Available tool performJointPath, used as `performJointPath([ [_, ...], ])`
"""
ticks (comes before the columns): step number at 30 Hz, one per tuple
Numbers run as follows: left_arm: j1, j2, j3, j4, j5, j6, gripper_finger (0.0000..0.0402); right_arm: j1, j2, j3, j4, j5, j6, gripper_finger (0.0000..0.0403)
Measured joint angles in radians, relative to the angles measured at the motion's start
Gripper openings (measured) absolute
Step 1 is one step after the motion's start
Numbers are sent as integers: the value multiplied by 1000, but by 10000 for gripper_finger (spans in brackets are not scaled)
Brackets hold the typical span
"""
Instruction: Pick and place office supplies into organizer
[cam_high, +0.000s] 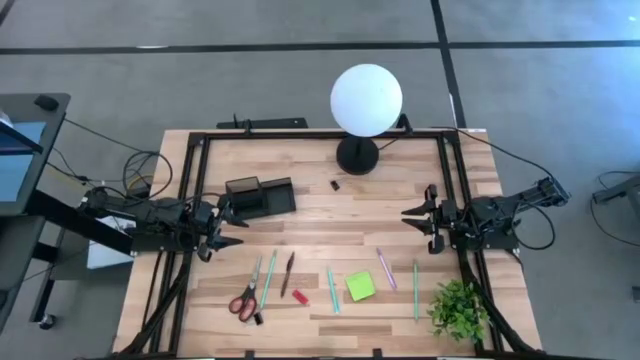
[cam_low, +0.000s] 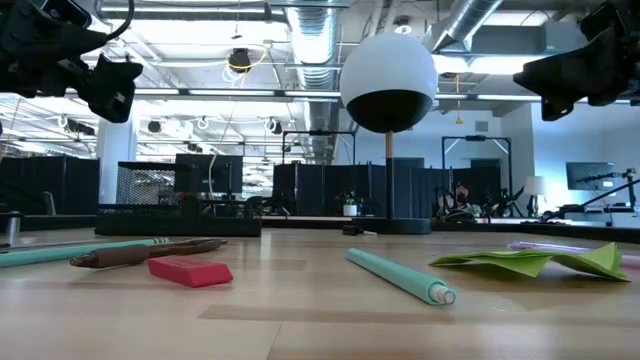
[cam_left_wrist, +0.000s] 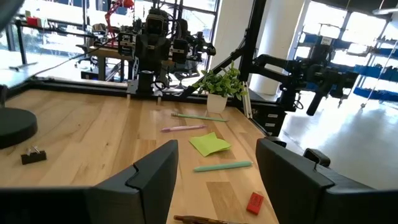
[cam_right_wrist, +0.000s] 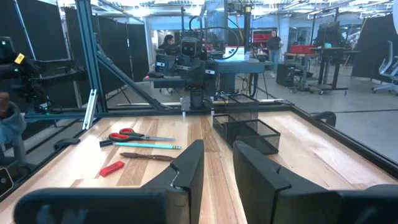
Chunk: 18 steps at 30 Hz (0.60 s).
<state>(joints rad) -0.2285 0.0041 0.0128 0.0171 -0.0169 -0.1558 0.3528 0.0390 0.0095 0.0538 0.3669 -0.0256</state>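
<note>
While both arms wait at opposite edges of the pale wooden plank surface (cam_high: 320, 210), nothing is held: the left hand (cam_high: 222, 227) hovers at the left side with its dark fingers spread apart and empty, just beside the organizer, and the right hand (cam_high: 414, 218) hovers at the right side, fingers likewise parted around nothing. Small black rectangular mesh organizer tray (cam_high: 260, 197): left of centre, toward the far side, compartments apparently empty. Red-handled scissors (cam_high: 246, 298): near edge, left, blades pointing away. Long teal pen (cam_high: 267, 280): just beside the scissors. Brown pen (cam_high: 287, 274): next over. Tiny flat red piece (cam_high: 300, 297): near the brown pen's lower end. Second teal pen (cam_high: 332, 290): between the red piece and the pad. Lime-green square sticky-note pad (cam_high: 360, 287): near edge, centre. Pink pen (cam_high: 386, 268): right of the pad. Green pen (cam_high: 416, 288): farther right. Small black clip (cam_high: 335, 184): alone near the lamp. White globe lamp on a round black base (cam_high: 365, 101): far edge. Small green leafy plant (cam_high: 459, 308): near right corner.
</note>
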Motion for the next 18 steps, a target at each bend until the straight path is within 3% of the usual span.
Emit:
performJointPath([
  [14, 0, 0, 0, 2, -2, -13, 213, 0, 0, 0, 0, 0, 0, 81],
  [18, 0, 0, 0, 6, -31, -97, 213, 0, 0, 0, 0, 0, 0, 81],
])
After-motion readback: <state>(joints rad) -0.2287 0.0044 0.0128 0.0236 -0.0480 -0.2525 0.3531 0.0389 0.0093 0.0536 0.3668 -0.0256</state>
